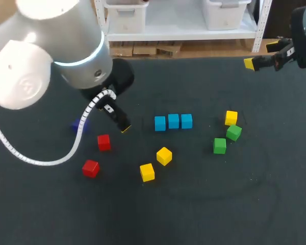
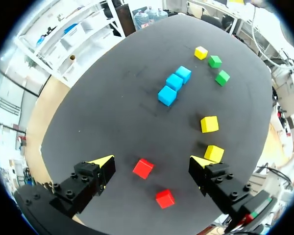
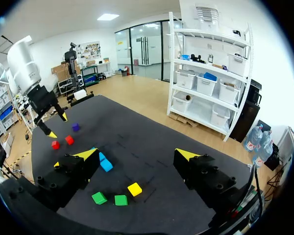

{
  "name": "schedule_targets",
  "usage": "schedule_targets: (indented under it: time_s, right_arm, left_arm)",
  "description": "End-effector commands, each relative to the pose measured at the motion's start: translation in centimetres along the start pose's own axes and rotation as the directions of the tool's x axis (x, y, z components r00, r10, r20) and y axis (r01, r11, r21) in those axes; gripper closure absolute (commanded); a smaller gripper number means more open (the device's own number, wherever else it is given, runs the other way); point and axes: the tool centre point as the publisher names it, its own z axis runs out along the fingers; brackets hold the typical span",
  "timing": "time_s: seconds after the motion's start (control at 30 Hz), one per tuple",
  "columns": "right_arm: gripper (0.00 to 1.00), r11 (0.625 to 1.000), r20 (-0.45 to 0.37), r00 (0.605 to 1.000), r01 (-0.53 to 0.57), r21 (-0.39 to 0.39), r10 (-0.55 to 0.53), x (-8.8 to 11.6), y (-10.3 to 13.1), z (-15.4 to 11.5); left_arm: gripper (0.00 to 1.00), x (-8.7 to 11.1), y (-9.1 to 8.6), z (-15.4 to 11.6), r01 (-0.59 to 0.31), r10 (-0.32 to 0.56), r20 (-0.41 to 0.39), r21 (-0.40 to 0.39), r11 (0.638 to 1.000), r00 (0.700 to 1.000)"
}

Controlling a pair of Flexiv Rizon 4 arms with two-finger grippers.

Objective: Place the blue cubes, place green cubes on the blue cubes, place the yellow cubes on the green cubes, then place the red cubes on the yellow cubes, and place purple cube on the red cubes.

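Blue cubes (image 1: 173, 121) in a row, left claw (image 2: 151, 161) spread wide near red cubes (image 2: 143, 168), right claw (image 3: 136, 154) spread wide, empty.

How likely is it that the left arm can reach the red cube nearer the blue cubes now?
Probably yes. The jaws of the left arm stand open, with that red cube lying free just ahead between them, clear of the other red cube and the nearest yellow cube.

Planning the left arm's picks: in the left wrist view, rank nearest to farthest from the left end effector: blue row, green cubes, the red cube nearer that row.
1. Red cube, below, between the fingers of the left end effector.
2. Blue row, farther ahead.
3. Green cubes, beyond the row.
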Motion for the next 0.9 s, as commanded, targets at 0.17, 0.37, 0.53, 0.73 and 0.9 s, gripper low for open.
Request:
schedule_targets:
  time_s: [0.17, 0.37, 0.53, 0.73, 0.9]
  right_arm:
    - [0.00, 1.000, 0.001, 1.000, 0.000, 0.001, 0.000, 0.0, 0.0, 0.1]
    - [0.00, 1.000, 0.001, 1.000, 0.000, 0.001, 0.000, 0.0, 0.0, 0.1]
    - [0.00, 1.000, 0.001, 1.000, 0.000, 0.001, 0.000, 0.0, 0.0, 0.1]
    - [0.00, 1.000, 0.001, 1.000, 0.000, 0.001, 0.000, 0.0, 0.0, 0.1]
    - [0.00, 1.000, 0.001, 1.000, 0.000, 0.001, 0.000, 0.0, 0.0, 0.1]
  left_arm:
    - [0.00, 1.3, 2.4, -1.1, 0.095, -0.090, 0.122, -0.035, 0.995, 0.988]
    - [0.00, 2.2, 4.6, -2.2, 0.194, -0.180, 0.199, -0.051, 0.980, 0.963]
    - [0.00, 3.1, 6.3, -2.9, 0.275, -0.249, 0.255, -0.072, 0.959, 0.934]
    - [0.00, 4.1, 8.6, -4.3, 0.376, -0.327, 0.348, -0.082, 0.923, 0.878]
    - [0.00, 4.7, 11.1, -5.1, 0.433, -0.364, 0.386, -0.107, 0.895, 0.848]
